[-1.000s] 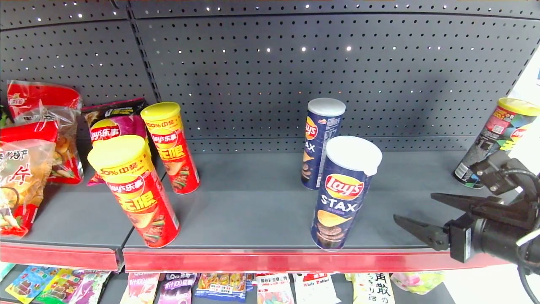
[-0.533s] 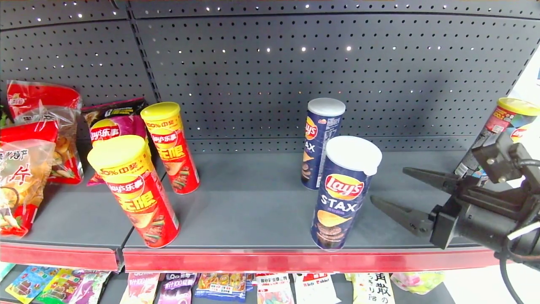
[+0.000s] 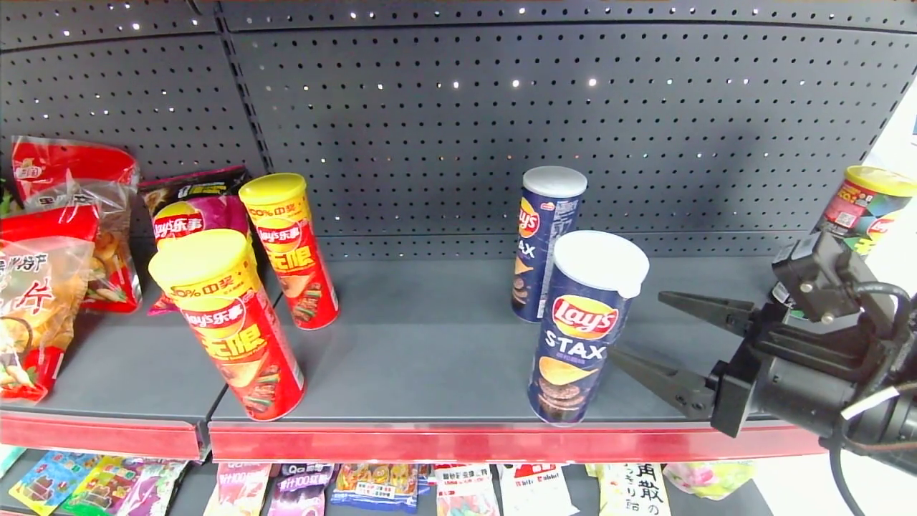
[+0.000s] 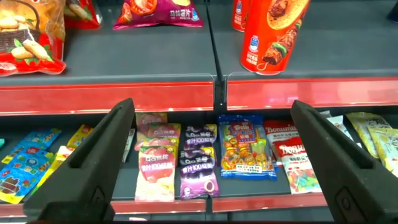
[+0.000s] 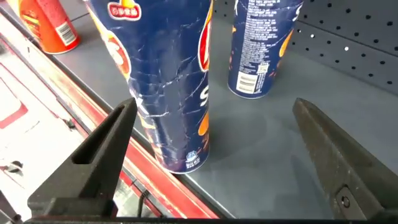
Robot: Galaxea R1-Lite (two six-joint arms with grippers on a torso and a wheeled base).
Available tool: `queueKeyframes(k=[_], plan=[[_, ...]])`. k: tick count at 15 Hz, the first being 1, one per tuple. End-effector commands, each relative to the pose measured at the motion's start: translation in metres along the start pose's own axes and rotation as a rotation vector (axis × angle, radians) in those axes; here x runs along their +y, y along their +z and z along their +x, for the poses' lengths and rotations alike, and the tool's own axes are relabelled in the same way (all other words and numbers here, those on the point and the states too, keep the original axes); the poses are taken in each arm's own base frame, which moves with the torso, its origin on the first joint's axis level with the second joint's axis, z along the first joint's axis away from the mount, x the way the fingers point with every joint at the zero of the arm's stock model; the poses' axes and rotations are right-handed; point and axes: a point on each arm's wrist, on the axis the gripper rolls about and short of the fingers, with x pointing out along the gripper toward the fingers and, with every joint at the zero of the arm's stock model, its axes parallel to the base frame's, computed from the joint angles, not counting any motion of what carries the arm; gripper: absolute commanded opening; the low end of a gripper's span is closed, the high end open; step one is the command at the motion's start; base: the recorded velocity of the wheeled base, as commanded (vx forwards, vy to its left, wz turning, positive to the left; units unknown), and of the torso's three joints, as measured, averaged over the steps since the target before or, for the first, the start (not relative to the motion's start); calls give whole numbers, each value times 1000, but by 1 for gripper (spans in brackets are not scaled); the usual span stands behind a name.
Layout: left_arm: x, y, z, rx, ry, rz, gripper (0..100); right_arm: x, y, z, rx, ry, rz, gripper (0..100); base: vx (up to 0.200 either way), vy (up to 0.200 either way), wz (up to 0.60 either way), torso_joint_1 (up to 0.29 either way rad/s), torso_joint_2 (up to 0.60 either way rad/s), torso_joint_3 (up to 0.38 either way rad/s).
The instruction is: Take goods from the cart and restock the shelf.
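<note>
The right end effector (image 3: 637,324) is held with its fingers wide apart just beside the front blue can (image 3: 584,326), which stands upright close to the red front edge of the shelf (image 3: 430,358), ahead of a second blue can (image 3: 546,240) nearer the back panel. The left end effector (image 4: 212,104), likewise spread and empty, is pointed at the packets (image 4: 193,165) below that edge. The positioning of the front can is judged to be in hand; a level, centred move is called for, lest the can be tipped over the edge.
</note>
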Motion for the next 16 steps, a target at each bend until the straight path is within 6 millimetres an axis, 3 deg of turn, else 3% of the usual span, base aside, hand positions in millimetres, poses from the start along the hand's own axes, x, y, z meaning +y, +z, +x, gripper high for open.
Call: queueKeyframes(k=[1, 6, 16], plan=[[0, 0, 0, 2, 1, 0, 100, -2, -1, 4, 10, -6, 1, 100, 0, 0, 0, 0, 0, 0], [0, 0, 0, 0, 1, 1, 100, -4, 2, 15, 16, -9, -19, 100, 0, 0, 0, 0, 0, 0], [0, 0, 0, 0, -1, 9, 100, -5, -1, 12, 20, -5, -31, 100, 0, 0, 0, 0, 0, 0]])
